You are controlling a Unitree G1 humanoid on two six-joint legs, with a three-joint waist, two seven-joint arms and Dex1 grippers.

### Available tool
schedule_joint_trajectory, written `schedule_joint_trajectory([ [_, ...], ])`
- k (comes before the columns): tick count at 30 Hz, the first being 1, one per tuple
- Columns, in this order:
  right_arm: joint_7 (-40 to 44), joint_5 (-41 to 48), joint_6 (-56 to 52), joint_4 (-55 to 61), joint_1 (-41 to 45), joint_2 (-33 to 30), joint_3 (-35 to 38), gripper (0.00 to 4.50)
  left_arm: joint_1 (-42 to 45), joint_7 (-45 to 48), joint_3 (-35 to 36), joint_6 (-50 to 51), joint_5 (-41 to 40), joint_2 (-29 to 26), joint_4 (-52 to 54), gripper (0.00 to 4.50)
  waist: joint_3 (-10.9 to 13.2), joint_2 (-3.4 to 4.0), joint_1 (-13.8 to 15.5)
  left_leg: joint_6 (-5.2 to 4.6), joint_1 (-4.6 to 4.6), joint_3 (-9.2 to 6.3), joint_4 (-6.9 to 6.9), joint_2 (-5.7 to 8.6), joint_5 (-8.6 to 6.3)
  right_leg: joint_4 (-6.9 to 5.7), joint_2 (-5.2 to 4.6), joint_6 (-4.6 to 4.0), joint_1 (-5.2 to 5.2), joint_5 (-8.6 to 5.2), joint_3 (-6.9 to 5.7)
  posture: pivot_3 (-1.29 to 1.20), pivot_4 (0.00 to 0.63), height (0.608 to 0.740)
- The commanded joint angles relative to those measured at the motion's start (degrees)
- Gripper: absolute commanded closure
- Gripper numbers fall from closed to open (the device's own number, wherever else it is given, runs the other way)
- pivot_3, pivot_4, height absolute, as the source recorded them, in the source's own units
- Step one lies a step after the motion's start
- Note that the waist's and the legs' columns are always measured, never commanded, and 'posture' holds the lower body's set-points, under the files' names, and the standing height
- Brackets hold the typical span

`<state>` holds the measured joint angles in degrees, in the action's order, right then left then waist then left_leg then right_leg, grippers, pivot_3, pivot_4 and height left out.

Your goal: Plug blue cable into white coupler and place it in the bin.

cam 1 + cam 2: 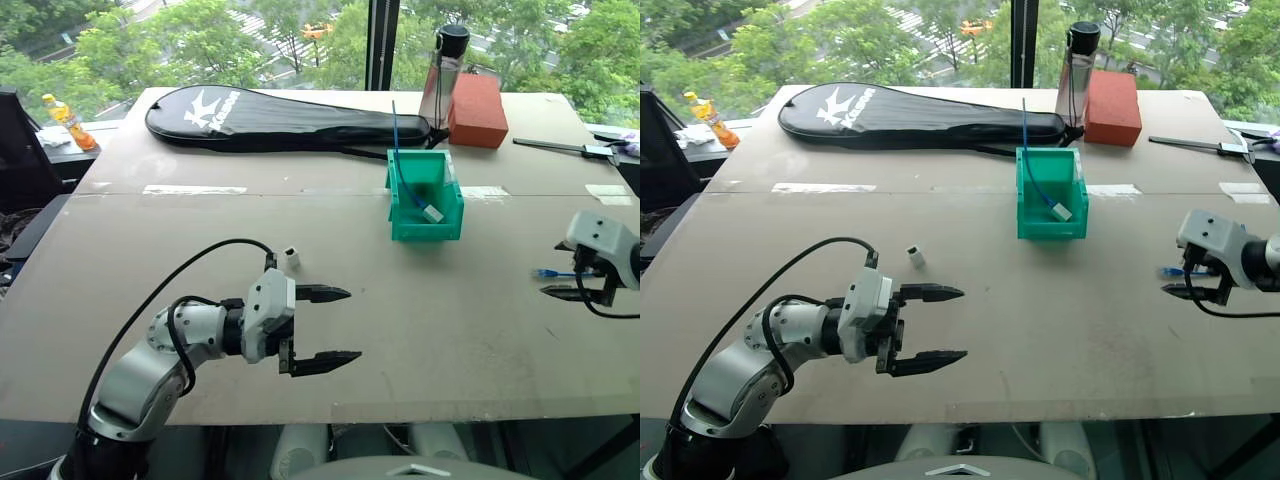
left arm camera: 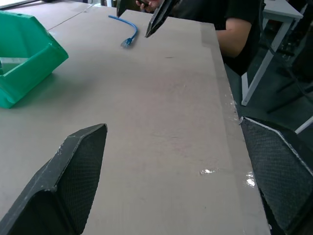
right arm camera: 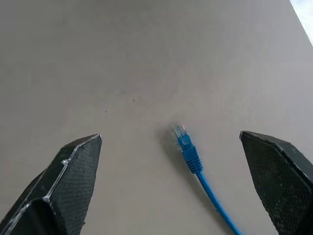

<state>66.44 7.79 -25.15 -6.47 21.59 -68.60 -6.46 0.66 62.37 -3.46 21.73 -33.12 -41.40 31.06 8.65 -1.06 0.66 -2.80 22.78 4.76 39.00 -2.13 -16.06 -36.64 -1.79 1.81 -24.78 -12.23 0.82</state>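
the table (image 1: pixel 420 330) carries a racket bag (image 1: pixel 280 118) at the back. the bin (image 1: pixel 402 225) sits mid-table with another blue cable and white block inside. the left gripper (image 1: pixel 322 328) hovers over the near side, fingers spread wide, empty. the right gripper (image 1: pixel 575 282) hangs at the right edge, fingers also apart, above the cable (image 3: pixel 188 149) lying flat there. the coupler (image 1: pixel 292 258) stands just beyond the left gripper.

Left tool (image 1: pixel 325 325) open over table (image 1: pixel 450 300); bin (image 1: pixel 425 200) holds a cable.
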Motion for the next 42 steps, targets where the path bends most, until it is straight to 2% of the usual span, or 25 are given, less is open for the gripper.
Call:
schedule_joint_trajectory([
  [1,5.36,-5.89,5.24,-9.93,7.19,1.14,-5.18,0.0,0.9,0.67,-0.09,-1.19,-0.86,0.62,0.52,0.03,0.0,0.0,0.06,-0.01,0.0,0.03,0.0,0.0,-0.01,0.0,0.0,0.0,0.0,0.0,0.02,0.0,0.15,0.74],
  [4,7.19,-10.44,9.8,-19.98,14.58,4.54,-9.26,0.0,1.21,0.46,0.15,-1.3,-1.22,1.14,0.65,0.03,0.01,0.0,-0.02,-0.08,0.0,0.08,0.01,0.0,-0.05,0.02,-0.01,0.04,0.0,-0.02,0.05,0.0,0.15,0.74],
  [8,8.59,-14.5,15.04,-30.6,19.98,7.98,-12.1,0.0,1.45,-0.47,0.45,-1.3,-1.3,2.01,0.73,0.03,0.03,0.03,0.02,-0.1,-0.02,0.14,0.1,-0.01,-0.06,-0.01,-0.01,0.05,0.02,-0.01,0.08,0.0,0.15,0.74],
  [9,8.65,-15.07,15.85,-32.58,20.96,8.9,-12.35,0.55,1.42,-0.71,0.49,-1.29,-1.23,2.19,0.81,0.0,0.02,0.02,0.0,-0.1,-0.01,0.14,0.1,-0.01,-0.06,-0.02,-0.01,0.05,0.01,-0.01,0.08,0.0,0.15,0.74],
  [10,8.49,-15.89,16.48,-34.63,21.91,9.84,-12.75,0.86,1.41,-0.92,0.4,-1.27,-1.11,2.33,0.92,0.0,0.02,0.03,-0.04,-0.1,-0.03,0.15,0.12,0.0,-0.06,-0.03,-0.01,0.05,0.02,-0.01,0.09,0.0,0.15,0.74],
  [17,10.14,-19.05,20.24,-40.66,23.49,11.62,-13.69,4.33,2.7,-2.97,0.02,-0.35,-1.09,3.4,1.47,0.0,-0.05,-0.14,-1.06,-0.27,-0.38,0.19,0.31,0.0,-0.15,-0.05,-0.11,0.06,0.44,0.02,0.12,0.0,0.15,0.74],
  [21,11.79,-18.27,19.95,-38.66,23.42,11.64,-12.54,4.42,3.98,-3.96,0.2,0.09,-1.67,4.33,0.79,0.0,-0.03,-0.14,-1.0,-0.37,-0.88,0.22,0.35,0.08,-0.21,-0.05,-0.24,0.08,0.96,0.02,0.14,0.0,0.15,0.74],
  [23,13.74,-16.11,18.1,-32.91,22.03,11.91,-11.45,4.42,4.75,-5.71,0.13,0.7,-1.02,5.15,-0.12,0.0,-0.02,-0.13,-1.04,-0.37,-0.87,0.21,0.34,0.06,-0.21,-0.06,-0.23,0.07,0.94,0.02,0.13,0.0,0.15,0.74],
  [27,16.12,-12.26,8.09,-12.85,18.07,13.25,-10.37,4.42,5.47,-7.11,0.18,-1.0,1.29,6.13,-2.57,0.0,0.0,-0.03,-1.48,-0.32,-0.85,0.15,0.17,-0.04,-0.2,-0.1,-0.14,0.07,0.85,0.02,0.08,0.0,0.15,0.74],
  [29,16.25,-10.68,1.27,-1.16,16.91,15.9,-11.75,4.42,4.5,-6.79,0.95,-1.2,1.05,6.06,-4.29,0.0,0.02,0.01,-1.74,-0.31,-0.85,0.15,0.08,-0.12,-0.2,-0.12,-0.09,0.1,0.77,0.03,0.11,0.0,0.15,0.74],
  [33,14.79,-11.98,-9.03,10.82,18.44,22.24,-17.28,4.42,2.22,-4.3,1.57,-3.74,3.05,4.11,-7.36,0.0,0.03,0.02,-1.55,-0.28,-0.77,0.05,-0.02,-0.18,-0.2,-0.18,0.02,0.1,0.57,0.03,0.02,0.0,0.15,0.74],
  [37,10.73,-15.52,-17.84,11.07,25.26,33.31,-25.62,4.42,0.31,-2.84,2.94,-6.38,4.15,3.05,-9.75,0.0,0.05,0.05,-1.43,-0.21,-0.64,0.12,-0.02,-0.08,-0.16,-0.19,-0.14,-0.01,0.44,-0.02,0.02,0.0,0.15,0.74],
  [40,8.08,-17.92,-15.4,4.8,27.31,38.16,-30.1,4.42,-1.17,-2.28,3.38,-8.16,5.16,2.43,-10.42,0.0,0.04,0.03,-1.2,-0.21,-0.48,0.11,0.12,0.01,-0.16,-0.16,-0.26,-0.01,0.4,-0.01,-0.02,0.0,0.15,0.74],
  [42,5.19,-18.31,-13.28,1.14,27.54,40.52,-30.12,4.42,-1.66,-2.27,3.56,-8.65,5.37,2.4,-10.56,0.0,-0.01,-0.05,-0.77,-0.2,-0.32,0.02,0.17,0.06,-0.15,-0.13,-0.33,-0.01,0.33,-0.02,-0.16,0.0,0.15,0.74],
])
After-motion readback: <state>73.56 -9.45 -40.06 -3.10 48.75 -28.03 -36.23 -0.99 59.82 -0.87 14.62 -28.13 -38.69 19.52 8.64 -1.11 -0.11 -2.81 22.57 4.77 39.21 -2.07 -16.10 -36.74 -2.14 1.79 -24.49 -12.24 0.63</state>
